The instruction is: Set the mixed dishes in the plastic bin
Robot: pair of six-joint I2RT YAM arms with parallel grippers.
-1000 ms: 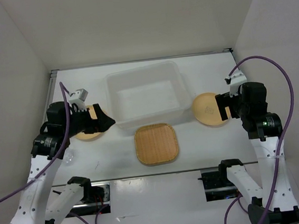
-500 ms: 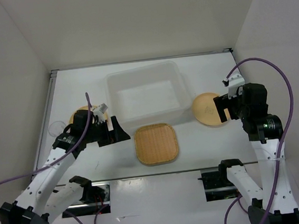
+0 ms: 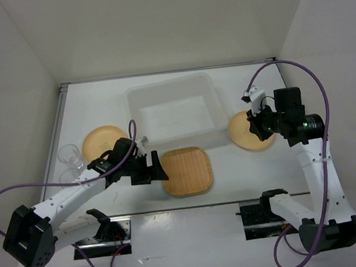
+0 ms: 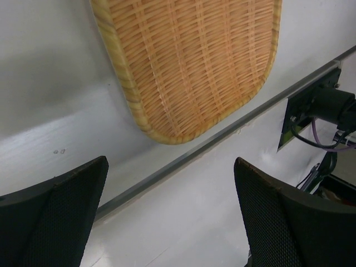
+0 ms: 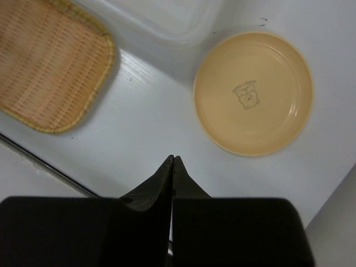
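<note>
The plastic bin [image 3: 133, 115] stands at the back middle of the table, with nothing in it. A rounded-square woven tan plate [image 3: 188, 170] lies in front of it. My left gripper [image 3: 159, 167] is open at that plate's left edge; in the left wrist view the woven plate [image 4: 194, 61] lies beyond the wide-apart left gripper [image 4: 171, 161]. One round tan plate [image 3: 103, 142] lies left of the bin, another [image 3: 244, 133] to its right. My right gripper [image 3: 254, 123] hovers over the right round plate [image 5: 253, 92], and the right gripper [image 5: 173, 157] is shut on nothing. Two clear cups [image 3: 70, 155] [image 3: 69, 177] stand at far left.
The table's front edge has a metal rail [image 4: 183, 158] just beyond the woven plate. Both arm bases and their cables [image 3: 262, 217] sit past that rail. White walls close in the table on the left, back and right.
My left arm has swung down from the left round plate to the woven plate's left edge, still open. The right gripper has shut and shifted over the right round plate.
</note>
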